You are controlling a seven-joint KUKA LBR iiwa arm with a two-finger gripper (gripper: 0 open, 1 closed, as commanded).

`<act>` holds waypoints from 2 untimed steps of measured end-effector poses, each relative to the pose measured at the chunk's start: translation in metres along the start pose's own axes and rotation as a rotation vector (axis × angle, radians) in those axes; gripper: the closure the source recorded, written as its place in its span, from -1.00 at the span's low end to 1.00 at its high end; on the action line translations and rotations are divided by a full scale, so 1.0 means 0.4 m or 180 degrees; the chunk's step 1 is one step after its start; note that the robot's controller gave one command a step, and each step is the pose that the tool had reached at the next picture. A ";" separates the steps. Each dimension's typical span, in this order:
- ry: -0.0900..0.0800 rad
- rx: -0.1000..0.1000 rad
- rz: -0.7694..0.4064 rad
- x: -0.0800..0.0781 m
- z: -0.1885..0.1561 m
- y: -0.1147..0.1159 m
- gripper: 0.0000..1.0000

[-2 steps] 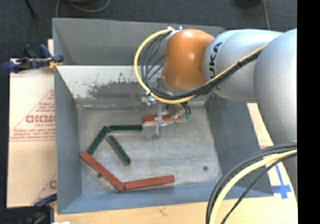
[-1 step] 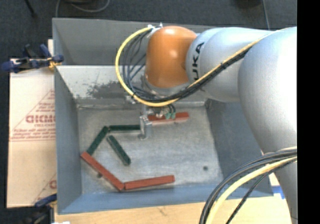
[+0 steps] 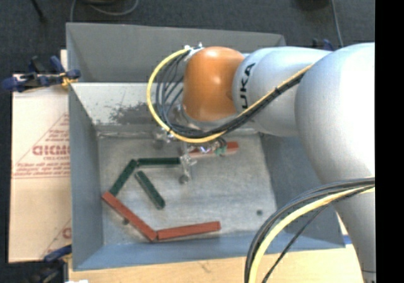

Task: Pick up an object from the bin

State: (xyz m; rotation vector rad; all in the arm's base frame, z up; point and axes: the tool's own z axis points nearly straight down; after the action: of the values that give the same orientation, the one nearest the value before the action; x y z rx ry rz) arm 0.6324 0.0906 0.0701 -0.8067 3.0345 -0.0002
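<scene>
The gripper point(image 3: 185, 170) hangs below the arm's orange cover point(image 3: 211, 83), low over the middle of the bin point(image 3: 83, 162). The cover and cables hide most of it from the camera view, so I cannot tell whether it is released or clenched, and nothing can be seen held in it.

The nearest thing is a dark green angled piece point(image 3: 154, 162). It lies flat on the bin floor at 9 o'clock from the gripper. Its longer leg runs along the 9-to-3 line, and that leg's right end sits just beside the gripper, perhaps touching it. Its shorter leg drops away from the far end toward 7 o'clock.

A separate short green stick point(image 3: 149, 189) lies at 8 o'clock, a little apart, with its long axis running from 11 to 5. A small red piece point(image 3: 231, 146) sits close by at 2 o'clock, partly under the cables. Two red-brown strips point(image 3: 188, 230) meet in a shallow V well apart toward 6 and 7 o'clock, near the bin's front wall.

In my judgement the angled piece is the likely target. The pick would turn on that end-on relation: the gripper stands at the tip of the long leg rather than over its middle. A closing direction across the 12-to-6 line would then span the leg's narrow width.
</scene>
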 end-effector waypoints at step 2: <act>-0.0039 0.0014 0.0166 -0.033 -0.319 -0.012 1.00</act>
State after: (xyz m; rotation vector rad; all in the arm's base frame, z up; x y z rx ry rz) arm 0.6461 0.0932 0.1977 -0.7243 3.0420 -0.0017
